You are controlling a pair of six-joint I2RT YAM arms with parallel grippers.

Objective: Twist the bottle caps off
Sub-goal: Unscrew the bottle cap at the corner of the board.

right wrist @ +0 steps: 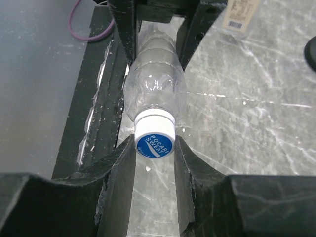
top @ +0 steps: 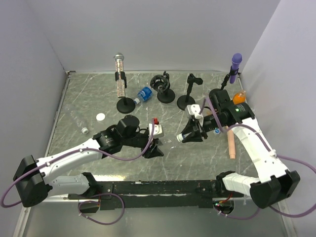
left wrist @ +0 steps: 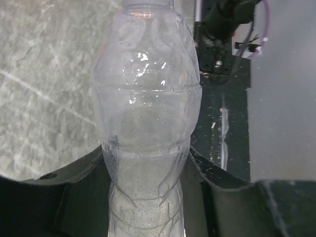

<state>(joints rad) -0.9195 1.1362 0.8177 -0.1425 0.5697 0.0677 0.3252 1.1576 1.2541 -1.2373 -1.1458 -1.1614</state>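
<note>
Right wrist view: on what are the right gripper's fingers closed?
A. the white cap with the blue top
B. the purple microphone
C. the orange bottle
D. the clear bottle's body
A: the right gripper pinches the cap from both sides, while the left gripper holds the clear bottle by its body.
</note>
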